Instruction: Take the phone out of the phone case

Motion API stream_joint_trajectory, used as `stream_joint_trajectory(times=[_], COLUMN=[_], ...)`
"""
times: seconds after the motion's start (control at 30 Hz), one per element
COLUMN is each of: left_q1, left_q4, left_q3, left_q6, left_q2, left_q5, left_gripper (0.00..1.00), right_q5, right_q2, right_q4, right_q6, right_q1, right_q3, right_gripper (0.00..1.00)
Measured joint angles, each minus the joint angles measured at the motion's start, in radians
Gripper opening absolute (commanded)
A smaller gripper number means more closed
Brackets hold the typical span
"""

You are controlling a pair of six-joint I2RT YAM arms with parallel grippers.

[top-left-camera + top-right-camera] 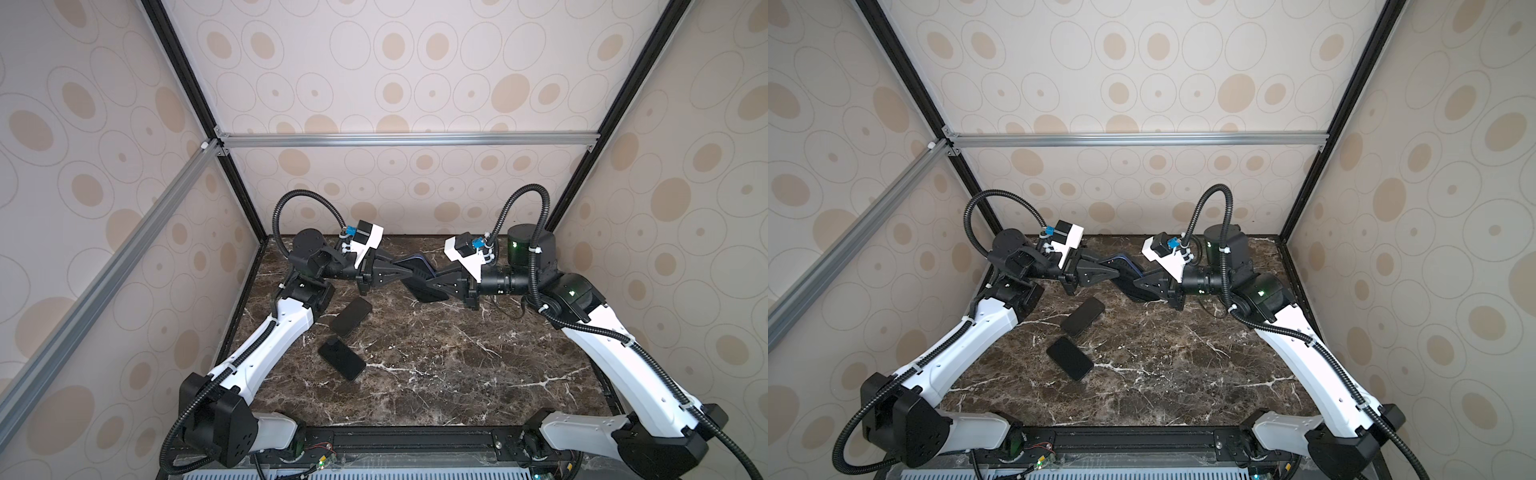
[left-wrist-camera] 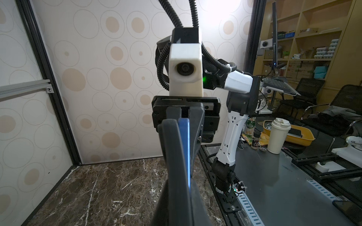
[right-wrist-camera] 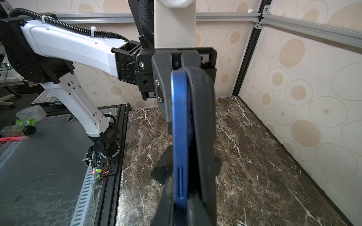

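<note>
Both arms meet at the back centre of the marble table (image 1: 457, 374), with the cased phone held between them clear of the surface.

Left gripper (image 1: 409, 272): closed tight. In the left wrist view its fingers (image 2: 162, 205) sit either side of the phone case (image 2: 172, 146), with the phone (image 2: 185, 137) sandwiched in as a blue strip.

Right gripper (image 1: 436, 276): clamped on the opposite end. In the right wrist view the phone's blue side edge (image 3: 180, 117) and the black phone case (image 3: 201, 117) run up out of its jaws together, with no visible gap to the fingers.

In both top views the assembly runs diagonally. The left gripper has the end nearer the back wall and the right gripper has the end nearer the front. It is tilted, not flat.

The phone and phone case are pressed side by side near the far end, but a dark gap opens between them toward the right gripper. The case edge curves over the phone's far end by the left gripper. Cannot tell how far the phone is seated or whether any corner has popped.

Two other dark phones lie flat on the table, left of centre and well apart from the grippers. One (image 1: 351, 316) is nearer the left arm's wrist and the other (image 1: 341, 358) is just in front of it, close but not touching.
</note>
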Motion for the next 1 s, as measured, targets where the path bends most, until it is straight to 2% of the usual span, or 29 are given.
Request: stream_joint_trajectory(times=[0.33,0.57,1.0], left_q1=[-0.014,-0.017,0.008], left_q4=[0.019,0.032,0.052], left_q3=[-0.002,-0.002,-0.003], left_q6=[0.000,0.001,0.001], left_q2=[0.000,0.000,0.001], left_q5=[-0.001,-0.013,-0.037], left_gripper=[0.11,0.17,0.16], right_q5=[0.035,0.051,0.096], right_q2=[-0.043,-0.061,-0.097], right_q4=[0.012,0.009,-0.041], right_q6=[0.003,0.000,0.005], right_q1=[0.004,0.004,-0.010], right_q3=[-0.030,-0.037,-0.040], right_gripper=[0.00,0.00,0.00])
